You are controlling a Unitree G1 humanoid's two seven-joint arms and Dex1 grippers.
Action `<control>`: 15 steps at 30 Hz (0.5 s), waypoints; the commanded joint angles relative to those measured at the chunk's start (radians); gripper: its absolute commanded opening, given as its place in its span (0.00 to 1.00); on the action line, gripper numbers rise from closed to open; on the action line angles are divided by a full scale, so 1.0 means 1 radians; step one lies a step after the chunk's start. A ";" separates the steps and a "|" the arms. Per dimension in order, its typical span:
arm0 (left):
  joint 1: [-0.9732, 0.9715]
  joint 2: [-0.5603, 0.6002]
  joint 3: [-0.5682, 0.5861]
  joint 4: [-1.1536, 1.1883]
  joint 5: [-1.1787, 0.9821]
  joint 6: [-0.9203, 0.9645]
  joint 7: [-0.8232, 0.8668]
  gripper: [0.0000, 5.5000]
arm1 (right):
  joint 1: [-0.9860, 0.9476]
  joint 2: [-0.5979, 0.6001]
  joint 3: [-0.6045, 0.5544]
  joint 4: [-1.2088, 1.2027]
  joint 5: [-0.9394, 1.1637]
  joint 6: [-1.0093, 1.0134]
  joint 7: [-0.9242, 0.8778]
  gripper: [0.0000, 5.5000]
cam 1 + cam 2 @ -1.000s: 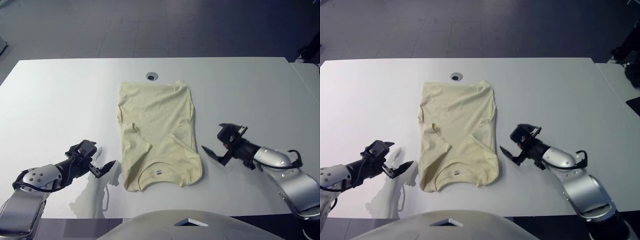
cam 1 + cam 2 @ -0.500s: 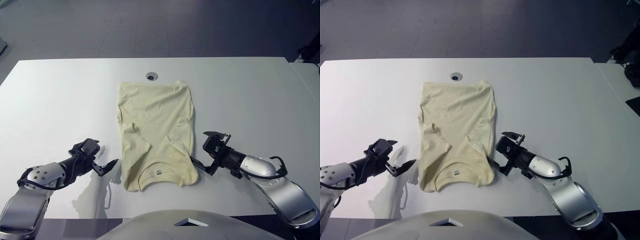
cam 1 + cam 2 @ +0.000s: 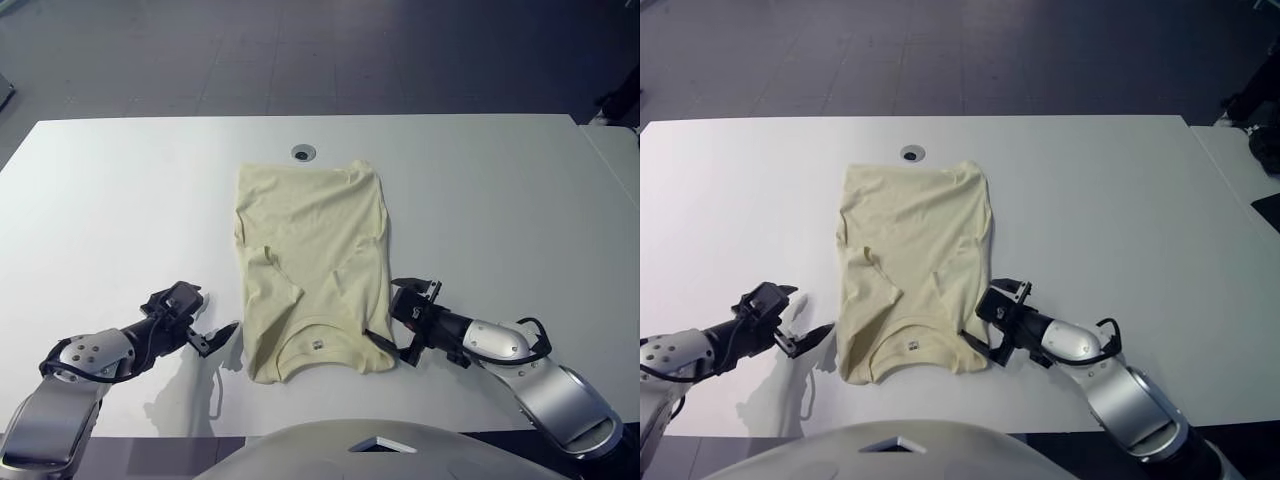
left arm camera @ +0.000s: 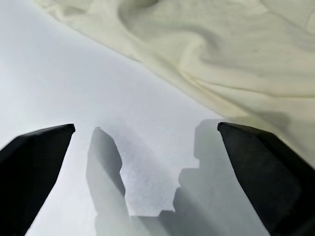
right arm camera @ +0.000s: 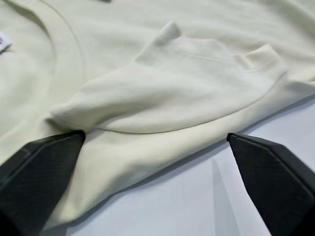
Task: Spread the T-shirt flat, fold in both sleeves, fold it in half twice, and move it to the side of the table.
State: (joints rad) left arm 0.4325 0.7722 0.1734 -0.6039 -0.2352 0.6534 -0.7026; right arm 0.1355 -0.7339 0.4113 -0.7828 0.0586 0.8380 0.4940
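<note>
A pale yellow T-shirt [image 3: 312, 265] lies on the white table [image 3: 510, 200] with both sleeves folded in and its collar toward me. My right gripper [image 3: 388, 312] is open at the shirt's near right corner. In the right wrist view its fingers [image 5: 39, 172] straddle the shirt's edge [image 5: 162, 147] beside the folded sleeve [image 5: 177, 93]. My left gripper [image 3: 212, 312] is open on the table just left of the shirt's near left corner, not touching it. Bare table lies between its fingers [image 4: 34, 167] in the left wrist view, with the cloth [image 4: 206, 44] a short way ahead.
A round cable hole [image 3: 303, 152] sits in the table just beyond the shirt's far edge. Wide bare tabletop lies to the left and right of the shirt. A second table edge [image 3: 618, 150] shows at the far right.
My right gripper has slid left across the table until its fingers reach the shirt's near right corner. My left gripper has crept slightly nearer the shirt. The shirt's near right corner has been pushed inward a little.
</note>
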 commanded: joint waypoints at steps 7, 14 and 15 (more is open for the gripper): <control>0.066 0.155 0.007 0.036 0.139 -0.330 -0.128 0.98 | 0.006 0.035 -0.338 -0.132 0.145 -0.049 0.053 0.98; 0.116 0.223 -0.048 0.152 0.372 -0.816 -0.139 0.98 | 0.244 -0.293 -0.430 0.230 -0.153 -0.807 0.232 0.98; 0.096 0.217 -0.079 0.172 0.426 -0.869 -0.113 0.98 | 0.264 -0.313 -0.409 0.292 -0.184 -0.934 0.244 0.98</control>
State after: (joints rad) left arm 0.5550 0.9843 0.1627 -0.4839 0.0544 -0.0404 -0.8676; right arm 0.3166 -0.9226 -0.0400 -0.7023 0.0335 0.3583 0.6793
